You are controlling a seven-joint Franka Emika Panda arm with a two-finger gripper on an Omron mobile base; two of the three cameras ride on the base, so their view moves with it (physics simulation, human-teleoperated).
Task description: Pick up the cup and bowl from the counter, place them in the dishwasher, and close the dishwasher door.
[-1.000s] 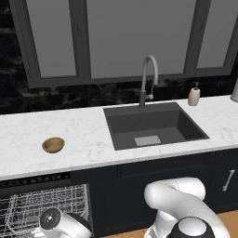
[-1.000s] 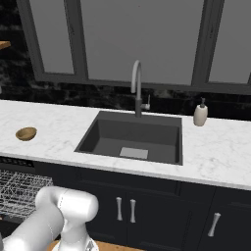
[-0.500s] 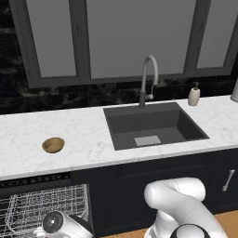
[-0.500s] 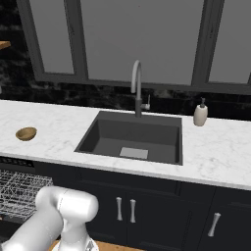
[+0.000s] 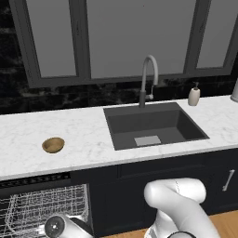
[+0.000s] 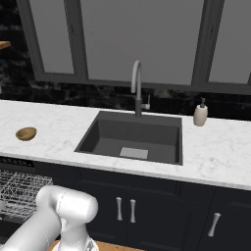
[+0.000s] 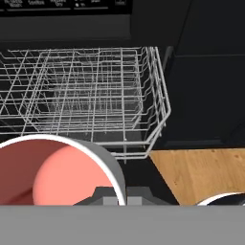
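**Low at the dishwasher, cup in my grip**

Below the counter (image 5: 28, 139), the dishwasher (image 7: 86, 95) stands open so its wire rack can take dishes. Up on the marble the bowl (image 5: 53, 145) waits its turn. My gripper (image 7: 119, 198) is clamped on the cup (image 7: 52, 174), held just before the rack for loading.

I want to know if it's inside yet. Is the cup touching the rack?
Cannot tell. In the hand view the cup overlaps the rack's front edge, but nothing shows plainly whether it rests on the wires or hangs in front.
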